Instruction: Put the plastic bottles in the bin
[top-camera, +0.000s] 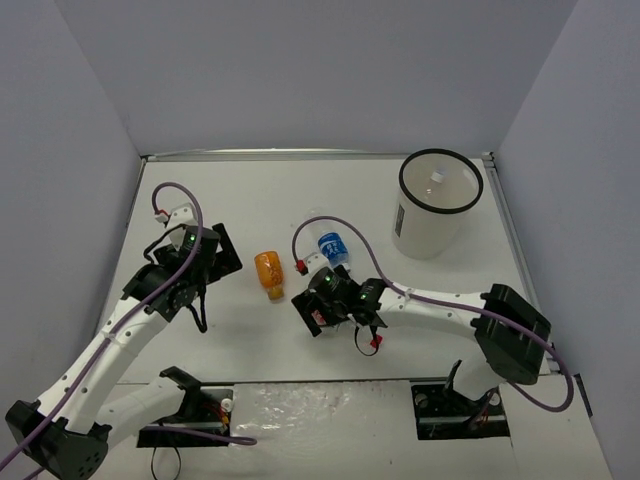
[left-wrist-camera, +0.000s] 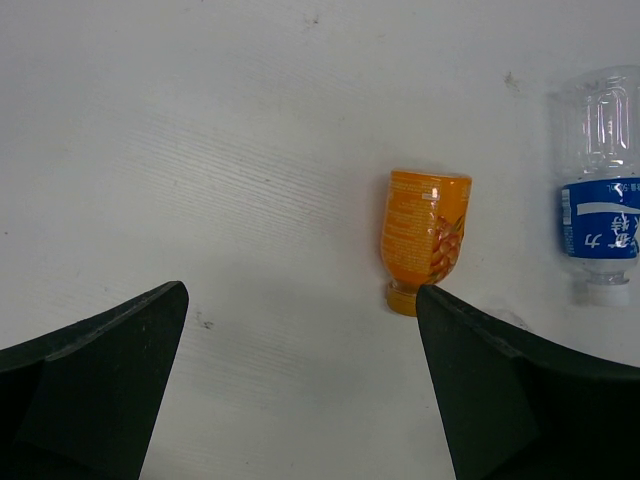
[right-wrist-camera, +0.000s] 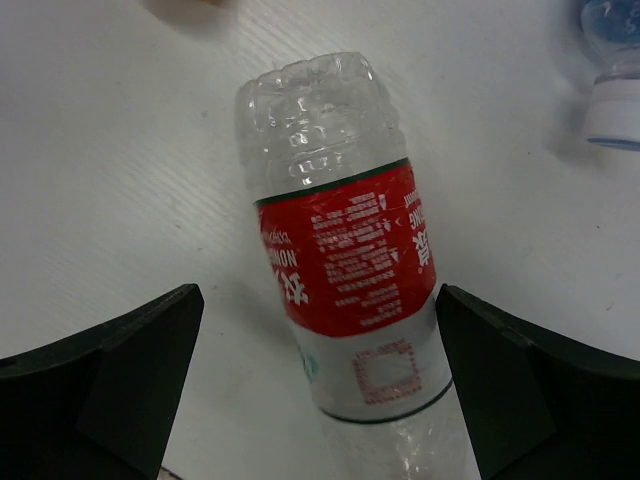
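Note:
A red-labelled clear bottle (right-wrist-camera: 345, 260) lies on the white table between the open jaws of my right gripper (right-wrist-camera: 318, 300); the jaws are not closed on it. From above, that gripper (top-camera: 312, 312) hides most of this bottle. A short orange bottle (top-camera: 268, 272) lies left of it, and a blue-labelled bottle (top-camera: 332, 247) lies behind it. My left gripper (top-camera: 222, 255) is open and empty, left of the orange bottle (left-wrist-camera: 425, 240). The blue-labelled bottle (left-wrist-camera: 600, 215) also shows in the left wrist view. The white bin (top-camera: 430, 225) stands at the back right with a bottle (top-camera: 437, 178) inside.
Grey walls enclose the table on three sides. A purple cable (top-camera: 345, 230) loops over the right arm near the blue-labelled bottle. The blue-labelled bottle's white cap (right-wrist-camera: 612, 105) shows at the top right of the right wrist view.

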